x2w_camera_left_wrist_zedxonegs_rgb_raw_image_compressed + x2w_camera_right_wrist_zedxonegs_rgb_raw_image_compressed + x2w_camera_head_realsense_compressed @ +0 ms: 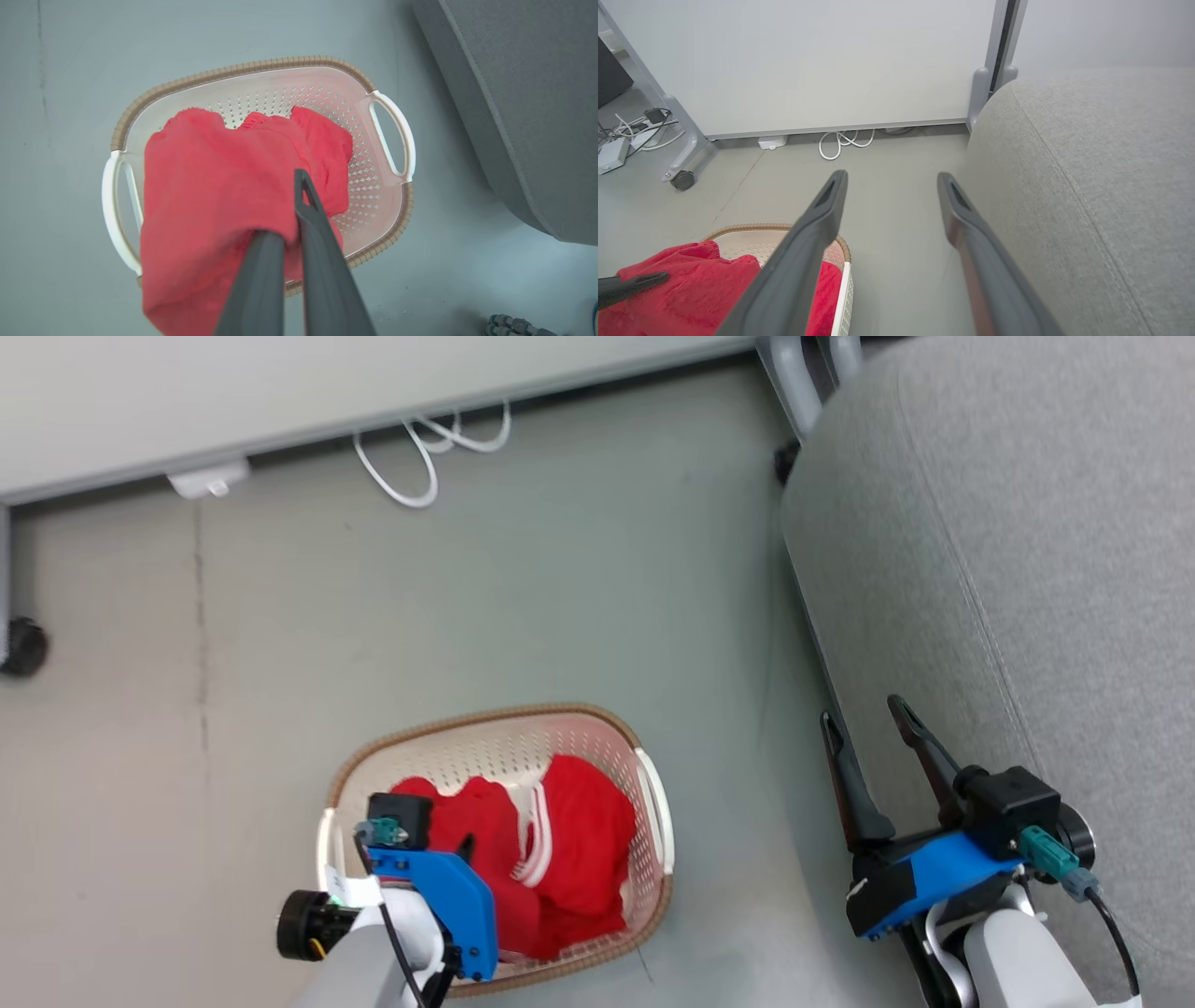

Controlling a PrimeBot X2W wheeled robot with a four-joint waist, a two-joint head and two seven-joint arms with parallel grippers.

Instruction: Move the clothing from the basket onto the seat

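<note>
While left fingers (320, 233) grip one garment (210, 196), other (583, 840) (striped) in basket (467, 751).

- The plain bright red soft garment (210, 186) is bunched above the rim, pinched in the left gripper (289, 205).
- The bright red garment with white stripes (583, 840) lies crumpled inside.
- The cream-white perforated plastic basket with a brown woven-look rim (485, 717) stands upright.
- The large light grey fabric seat (1027, 569) is to its right, apart.

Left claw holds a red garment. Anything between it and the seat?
Bare floor lies between the basket and the grey seat. The open right claw hangs in that gap beside the seat's edge, so the left claw, shut on the red garment, may need to pass over it.
</note>
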